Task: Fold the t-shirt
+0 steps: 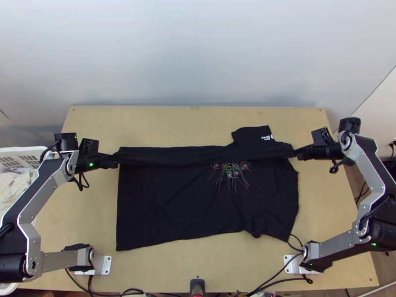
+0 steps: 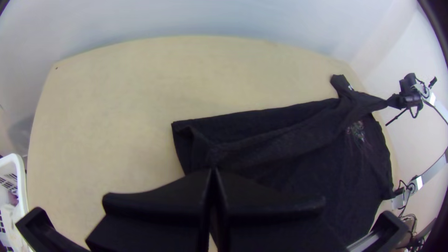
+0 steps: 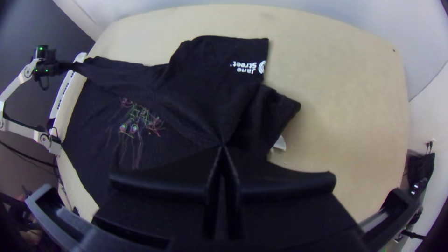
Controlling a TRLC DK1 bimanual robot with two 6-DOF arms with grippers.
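At the far left of the top view, a white plastic basket [image 1: 22, 148] with slotted sides stands beside the table and holds pale, crumpled cloth [image 1: 14, 188]. Next comes the left gripper [image 1: 116, 159], at the left end of the black short-sleeved t-shirt [image 1: 198, 203]; in the left wrist view, the two wide black fingers of the left gripper [image 2: 213, 170] are closed together on the cloth near the hem. The t-shirt lies sideways across the middle of the light wooden table [image 1: 168, 123], hem to the left and sleeves to the right, its near part spread nearly flat with a few wrinkles. Along its far side a gathered strip of cloth stretches from one gripper to the other, overlapping the body. Right of the middle, a thin-lined, multicoloured print [image 1: 232, 175] shows just below that strip, and farther right a black sleeve [image 1: 250, 135] with white lettering sticks out beyond it. At the right end, the right gripper [image 1: 297, 153] has hold of the cloth near that sleeve; in the right wrist view, the fingertips of the right gripper [image 3: 223, 145] meet, pinching the t-shirt between them.
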